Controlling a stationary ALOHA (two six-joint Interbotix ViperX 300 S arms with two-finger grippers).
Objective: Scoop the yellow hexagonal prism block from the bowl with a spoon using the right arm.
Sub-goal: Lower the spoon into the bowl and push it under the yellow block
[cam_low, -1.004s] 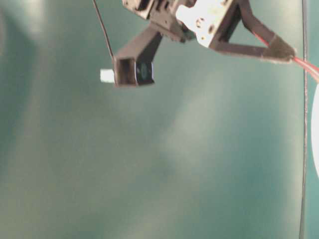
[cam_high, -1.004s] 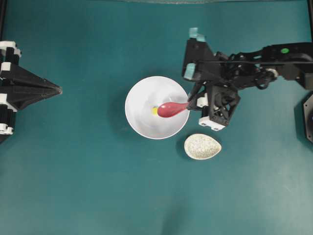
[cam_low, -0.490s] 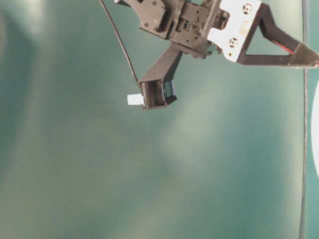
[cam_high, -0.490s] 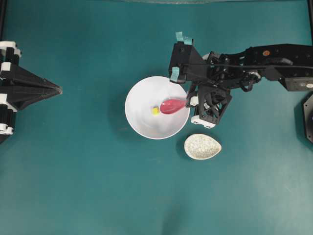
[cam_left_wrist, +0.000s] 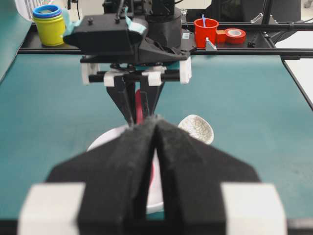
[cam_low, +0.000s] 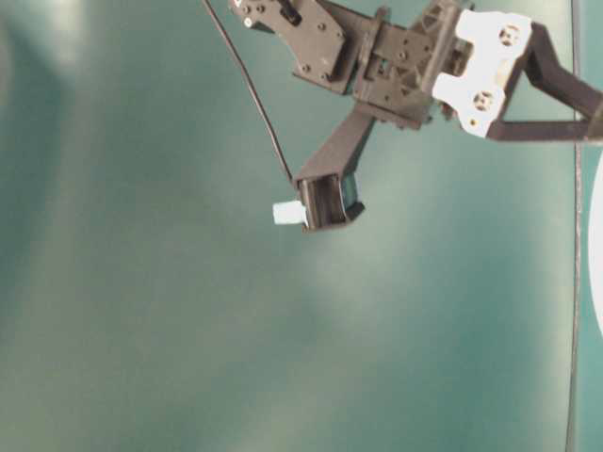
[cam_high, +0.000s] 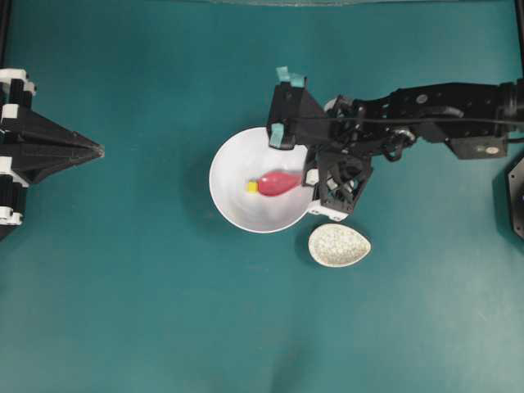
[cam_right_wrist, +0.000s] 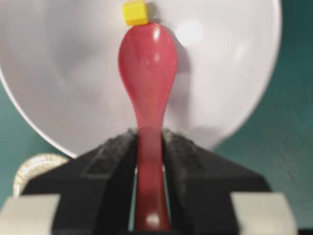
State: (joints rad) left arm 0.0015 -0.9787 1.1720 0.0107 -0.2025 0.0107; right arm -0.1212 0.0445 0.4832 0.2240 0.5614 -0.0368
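Observation:
The white bowl [cam_high: 237, 205] sits mid-table; it also shows in the right wrist view [cam_right_wrist: 68, 88]. The tiny yellow block [cam_high: 252, 187] lies on the bowl's floor, touching the tip of the pinkish-red spoon [cam_high: 278, 182]. In the right wrist view the block [cam_right_wrist: 135, 12] sits just beyond the scoop's front edge [cam_right_wrist: 147, 58]. My right gripper [cam_high: 312, 178] is shut on the spoon's handle [cam_right_wrist: 149, 166] at the bowl's right rim. My left gripper [cam_high: 97, 151] is shut and empty at the far left; its tips [cam_left_wrist: 156, 120] point toward the bowl.
A small speckled egg-shaped spoon rest [cam_high: 339, 245] lies just right of and below the bowl, under the right arm. The right arm [cam_high: 426, 115] reaches in from the right edge. Cups and tape rolls [cam_left_wrist: 215, 32] stand beyond the table's far edge.
The right gripper has moved left over the bowl's rim, pushing the spoon further into the bowl. The yellow block has been nudged slightly left ahead of the scoop's tip.

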